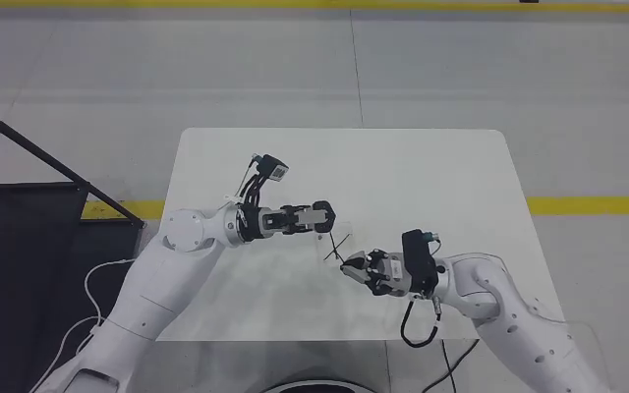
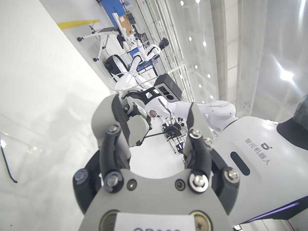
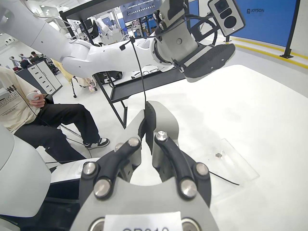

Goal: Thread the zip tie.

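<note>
Black zip tie (image 3: 140, 67) pinched upright in the closed right gripper (image 3: 146, 112), above the white counter (image 1: 442, 177), left gripper (image 1: 326, 214) just beside it, jaws apart, holding nothing

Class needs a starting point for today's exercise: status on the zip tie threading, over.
Right gripper shut on zip tie. Left gripper open, facing it. Second tie lying on table, clear of both.

Far half and right side of worktop (image 1: 432, 167): open surface, free passage. Centre tight: left end effector (image 1: 332, 214) and right end effector (image 1: 347, 267) near each other, held zip tie (image 3: 139, 63) between them, clear sheet (image 3: 235, 164) flat on the worktop beside.
</note>
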`<action>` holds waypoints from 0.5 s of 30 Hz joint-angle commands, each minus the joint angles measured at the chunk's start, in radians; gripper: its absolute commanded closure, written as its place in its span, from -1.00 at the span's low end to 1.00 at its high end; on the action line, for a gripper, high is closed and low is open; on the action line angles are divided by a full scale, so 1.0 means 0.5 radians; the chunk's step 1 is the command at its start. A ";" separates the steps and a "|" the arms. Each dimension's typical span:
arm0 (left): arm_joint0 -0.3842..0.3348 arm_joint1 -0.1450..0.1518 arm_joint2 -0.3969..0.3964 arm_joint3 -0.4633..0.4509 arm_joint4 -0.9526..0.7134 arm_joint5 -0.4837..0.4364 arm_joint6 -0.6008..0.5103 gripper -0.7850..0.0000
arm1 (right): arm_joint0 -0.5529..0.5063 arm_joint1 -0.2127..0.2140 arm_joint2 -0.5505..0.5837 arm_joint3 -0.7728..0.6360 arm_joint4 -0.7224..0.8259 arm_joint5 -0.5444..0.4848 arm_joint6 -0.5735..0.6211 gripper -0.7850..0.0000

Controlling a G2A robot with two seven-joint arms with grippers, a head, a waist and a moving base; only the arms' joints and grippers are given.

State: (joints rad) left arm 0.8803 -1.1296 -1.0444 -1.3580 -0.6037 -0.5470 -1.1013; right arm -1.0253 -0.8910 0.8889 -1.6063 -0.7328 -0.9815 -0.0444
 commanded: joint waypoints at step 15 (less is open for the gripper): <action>-0.009 -0.020 -0.002 0.020 0.030 -0.024 0.028 1.00 | -0.017 -0.039 0.047 0.038 -0.001 -0.037 0.022 1.00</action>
State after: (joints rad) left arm 0.8748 -1.1395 -1.0439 -1.3476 -0.5881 -0.5584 -1.0866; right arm -1.0332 -0.9097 0.9110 -1.5875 -0.7330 -0.9988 -0.0342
